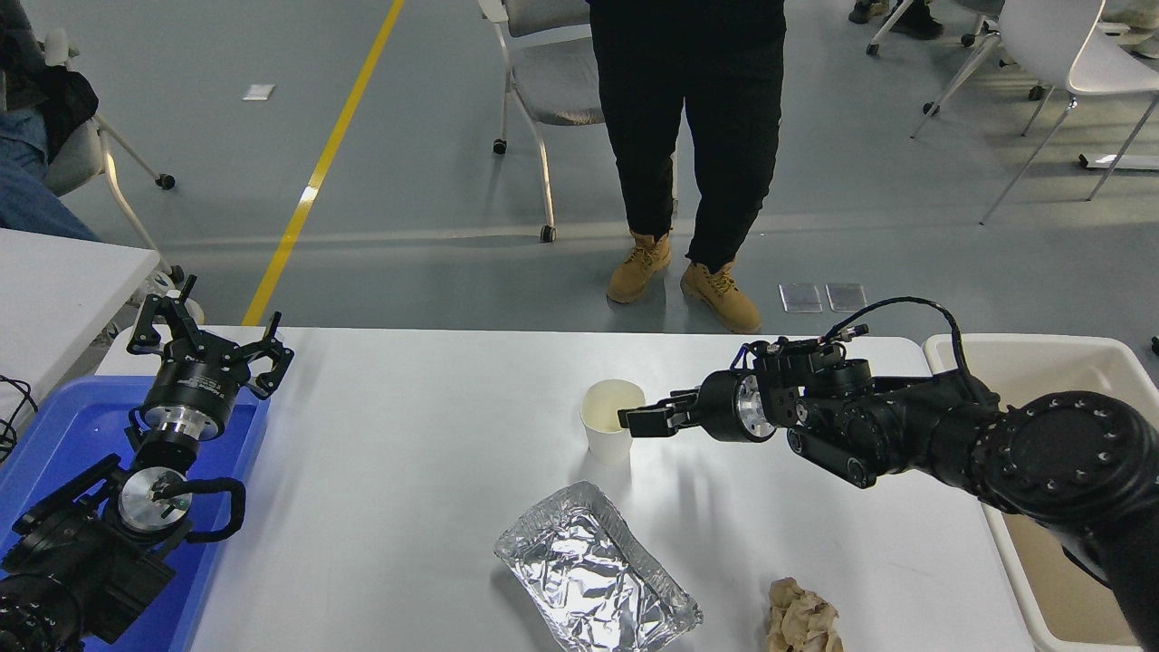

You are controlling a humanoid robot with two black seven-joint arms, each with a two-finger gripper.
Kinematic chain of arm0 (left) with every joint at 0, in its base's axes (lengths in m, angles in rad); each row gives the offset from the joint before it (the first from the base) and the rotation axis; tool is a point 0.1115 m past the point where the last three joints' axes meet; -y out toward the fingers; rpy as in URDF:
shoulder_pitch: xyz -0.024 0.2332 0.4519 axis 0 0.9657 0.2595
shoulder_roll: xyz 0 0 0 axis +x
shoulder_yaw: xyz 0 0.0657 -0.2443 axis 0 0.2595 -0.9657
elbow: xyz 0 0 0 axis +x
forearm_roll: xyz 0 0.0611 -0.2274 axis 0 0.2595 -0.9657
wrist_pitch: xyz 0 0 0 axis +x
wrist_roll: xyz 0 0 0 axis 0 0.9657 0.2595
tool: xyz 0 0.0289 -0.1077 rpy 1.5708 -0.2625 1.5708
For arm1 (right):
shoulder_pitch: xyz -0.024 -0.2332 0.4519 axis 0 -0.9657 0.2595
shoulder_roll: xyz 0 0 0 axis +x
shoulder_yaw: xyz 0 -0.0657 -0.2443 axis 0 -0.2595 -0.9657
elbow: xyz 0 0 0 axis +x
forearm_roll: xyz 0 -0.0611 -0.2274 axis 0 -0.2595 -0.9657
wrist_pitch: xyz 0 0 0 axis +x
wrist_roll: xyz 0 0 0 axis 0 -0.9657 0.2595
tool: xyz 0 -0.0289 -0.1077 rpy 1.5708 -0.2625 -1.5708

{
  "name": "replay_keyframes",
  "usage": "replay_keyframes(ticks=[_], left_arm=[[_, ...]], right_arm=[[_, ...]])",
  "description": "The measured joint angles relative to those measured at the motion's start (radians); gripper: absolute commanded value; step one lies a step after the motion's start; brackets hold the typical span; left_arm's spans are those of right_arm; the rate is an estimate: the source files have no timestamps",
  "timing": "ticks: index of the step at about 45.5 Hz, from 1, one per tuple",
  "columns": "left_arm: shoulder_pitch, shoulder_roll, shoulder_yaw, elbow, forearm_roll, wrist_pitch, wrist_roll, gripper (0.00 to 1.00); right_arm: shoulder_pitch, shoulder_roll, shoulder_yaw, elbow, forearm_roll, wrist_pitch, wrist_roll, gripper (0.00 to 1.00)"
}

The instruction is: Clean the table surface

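Observation:
The white table surface [407, 435] carries a white paper cup [605, 427] standing upright near the middle, a crumpled foil tray [593, 570] in front of it, and a crumpled brown paper wad [801, 620] at the front right. My right gripper [629, 421] reaches in from the right and its tip is against the cup's right wall, just below the rim. Whether it holds the cup does not show. My left gripper [208, 349] is parked open at the lower left.
A blue tray [63, 426] lies under the left arm. A beige tub [1023, 358] stands off the table's right end. A person [688, 136] stands at the far side, with chairs behind. A smaller white table's corner [54, 281] is at the left.

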Motion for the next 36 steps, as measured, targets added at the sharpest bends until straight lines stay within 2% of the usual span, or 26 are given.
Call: replay_keyframes(ticks=[9,11,17,18,22,30,36], left_arm=[[0.000,0.000,0.000,0.000,0.000,0.000,0.000,1.00],[0.000,0.000,0.000,0.000,0.000,0.000,0.000,1.00],[0.000,0.000,0.000,0.000,0.000,0.000,0.000,1.00],[0.000,0.000,0.000,0.000,0.000,0.000,0.000,1.00],[0.000,0.000,0.000,0.000,0.000,0.000,0.000,1.00],[0.000,0.000,0.000,0.000,0.000,0.000,0.000,1.00],[0.000,0.000,0.000,-0.001,0.000,0.000,0.000,1.00]], right_arm=[[-0.016,0.000,-0.011,-0.001,-0.004,-0.003,0.001,0.81],[-0.020,0.000,-0.013,-0.001,-0.005,-0.003,0.001,0.76],[-0.027,0.000,-0.017,-0.002,-0.007,-0.005,0.002,0.49],[-0.027,0.000,-0.018,-0.002,-0.009,-0.006,0.003,0.36],[-0.029,0.000,-0.025,-0.002,-0.025,-0.011,0.024,0.00],[-0.029,0.000,-0.039,-0.022,-0.064,-0.017,0.113,0.00],[-0.028,0.000,-0.046,-0.037,-0.073,-0.020,0.144,0.00]])
